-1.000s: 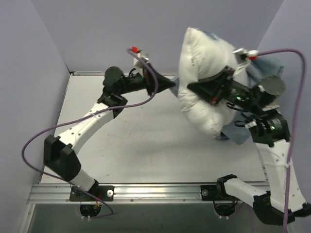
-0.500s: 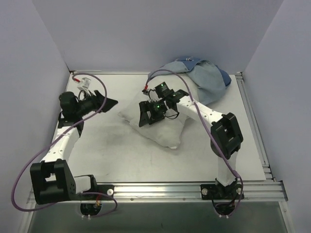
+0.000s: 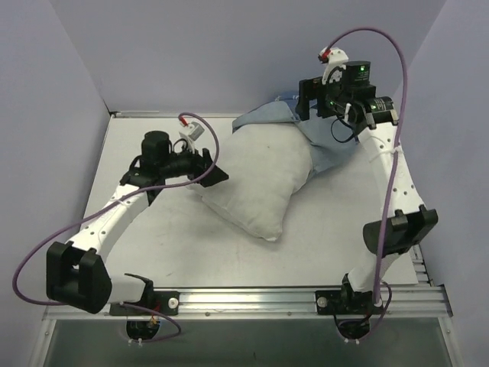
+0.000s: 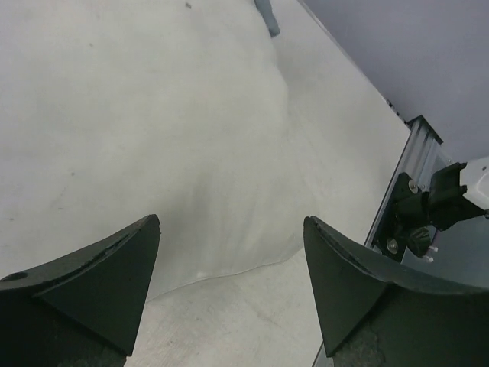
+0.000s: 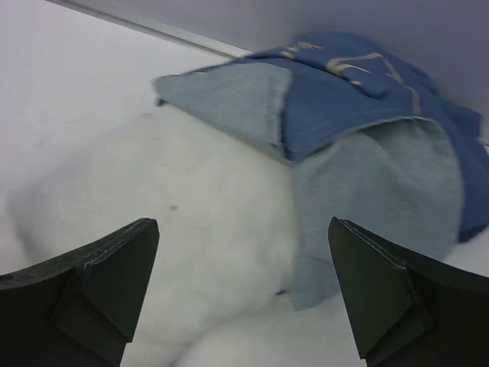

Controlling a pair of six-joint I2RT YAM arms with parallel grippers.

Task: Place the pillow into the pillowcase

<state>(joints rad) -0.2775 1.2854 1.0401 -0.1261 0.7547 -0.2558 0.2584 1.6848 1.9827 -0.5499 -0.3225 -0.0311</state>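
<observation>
- Your pillow (image 3: 256, 180) lies flat near the middle of the bench (image 3: 168, 252), white and slightly wrinkled, one corner pointing toward the arm bases.
- Your pillowcase (image 3: 330, 151) is bunched at the far right of the bench, close to the back wall.
- In the right wrist view a pale grey-blue flap of the pillowcase (image 5: 229, 99) lies over the far end of the pillow (image 5: 168, 222). Behind it you can see the navy side with cream markings. Most of the pillow is bare, outside the case.
- Your left arm (image 3: 114, 214) reaches across the bench from the left. Its jaws stand wide with nothing between them, right at the pillow's left edge. You cannot tell from these views whether a tip touches the fabric.
- In the left wrist view the pillow (image 4: 153, 115) fills the space beyond the left finger, and its near edge runs across the gap between the fingers.
- Your right arm (image 3: 393, 176) is raised high at the far right. Its jaws are wide apart, holding nothing, and hang above the pillowcase.
</observation>
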